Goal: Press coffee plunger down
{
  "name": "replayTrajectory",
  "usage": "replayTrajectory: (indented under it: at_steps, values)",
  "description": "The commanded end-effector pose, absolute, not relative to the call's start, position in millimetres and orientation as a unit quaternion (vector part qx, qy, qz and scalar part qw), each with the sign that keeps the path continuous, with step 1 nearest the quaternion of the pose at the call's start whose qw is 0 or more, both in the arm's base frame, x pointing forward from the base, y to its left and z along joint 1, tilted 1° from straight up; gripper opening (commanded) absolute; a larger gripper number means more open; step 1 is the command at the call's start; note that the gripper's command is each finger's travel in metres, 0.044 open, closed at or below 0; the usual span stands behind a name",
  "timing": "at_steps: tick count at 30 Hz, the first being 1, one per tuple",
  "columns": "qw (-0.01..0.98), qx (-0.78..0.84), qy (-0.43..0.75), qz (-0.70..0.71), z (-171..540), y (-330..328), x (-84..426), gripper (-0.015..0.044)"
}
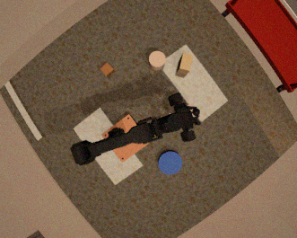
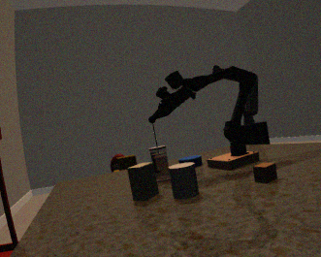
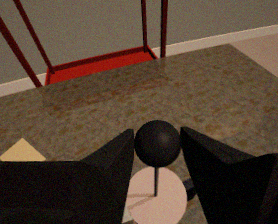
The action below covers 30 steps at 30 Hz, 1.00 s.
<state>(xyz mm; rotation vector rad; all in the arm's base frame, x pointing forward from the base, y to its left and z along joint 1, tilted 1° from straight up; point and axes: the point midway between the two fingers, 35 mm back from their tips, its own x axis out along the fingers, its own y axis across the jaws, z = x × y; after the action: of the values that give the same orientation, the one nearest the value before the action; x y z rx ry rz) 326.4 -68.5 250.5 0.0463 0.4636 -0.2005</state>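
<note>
The coffee press (image 2: 159, 160) (image 3: 159, 204) stands upright, with its thin rod rising high above the pink lid. The round black plunger knob (image 3: 157, 143) tops the rod. My gripper (image 3: 156, 134) (image 2: 152, 120) is shut on the knob, one finger at each side of it. In the top view the gripper (image 1: 196, 113) covers most of the press. The dark handle of the press (image 3: 189, 189) shows partly behind the right finger in the wrist view.
A pink-topped cylinder (image 1: 157, 59) (image 2: 183, 180) and a tan-topped block (image 1: 185, 65) (image 2: 144, 181) stand near the press. A blue disc (image 1: 170, 163) (image 2: 190, 161) lies on its other side. A small brown cube (image 1: 107, 69) (image 2: 265, 173) is farther off. A red cart (image 1: 272, 32) stands beyond the table edge.
</note>
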Motion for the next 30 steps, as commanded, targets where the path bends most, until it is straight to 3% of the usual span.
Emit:
replayTrajectory:
  at_steps: [1, 30]
  values:
    - [0.965, 0.026, 0.24, -0.099, 236, -69, 328, 0.0127]
    - [0.965, 0.026, 0.24, -0.099, 188, -70, 336, 0.0127]
